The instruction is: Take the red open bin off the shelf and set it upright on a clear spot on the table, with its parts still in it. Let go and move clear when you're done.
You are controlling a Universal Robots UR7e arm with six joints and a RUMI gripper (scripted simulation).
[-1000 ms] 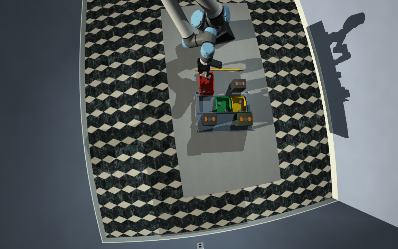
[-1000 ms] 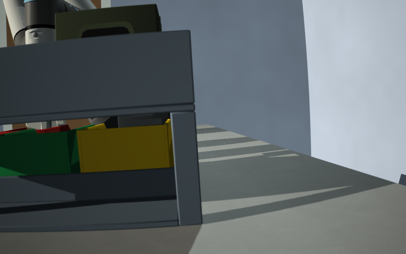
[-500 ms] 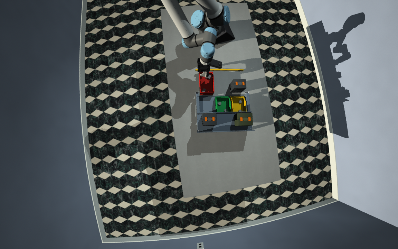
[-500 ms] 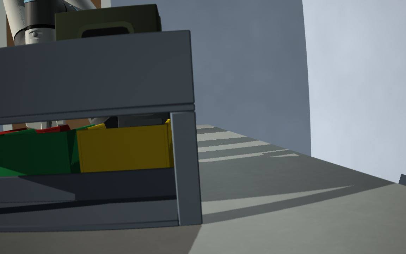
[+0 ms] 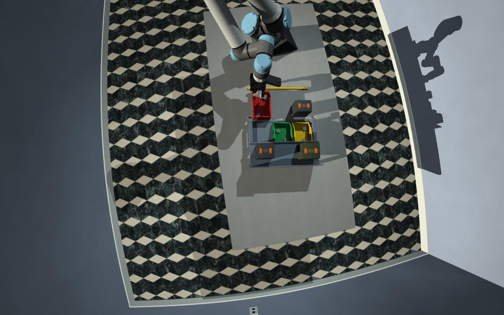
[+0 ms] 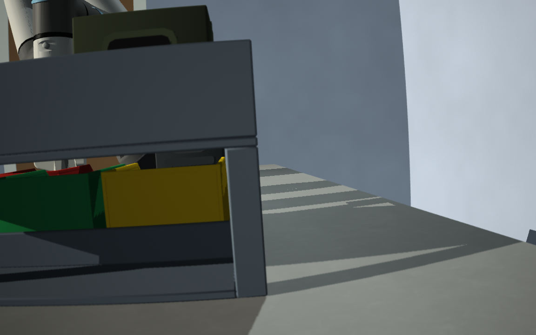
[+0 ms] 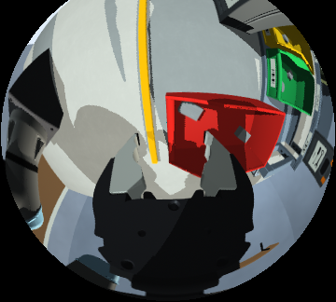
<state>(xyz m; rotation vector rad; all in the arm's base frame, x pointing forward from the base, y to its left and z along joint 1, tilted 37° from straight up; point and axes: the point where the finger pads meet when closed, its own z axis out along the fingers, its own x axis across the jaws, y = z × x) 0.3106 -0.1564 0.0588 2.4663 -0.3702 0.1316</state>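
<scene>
The red open bin [image 5: 261,105] stands upright on the table just in front of the shelf [image 5: 283,142], with small grey parts inside it. In the wrist view the red bin [image 7: 224,131] lies ahead and to the right. My gripper [image 7: 171,132] is open, and its two fingers straddle the bin's near wall without pressing it. In the top view the gripper [image 5: 260,93] is at the bin's end nearest the arm. From the exterior view only the red rim [image 6: 41,171] shows behind the green bin.
A green bin [image 5: 281,131] and a yellow bin [image 5: 301,131] sit on the shelf. Two dark cases [image 5: 264,150] [image 5: 309,150] rest on the shelf's top. Another dark case [image 5: 300,108] stands on the table beside the red bin. A yellow bar [image 5: 277,88] lies near the arm's base.
</scene>
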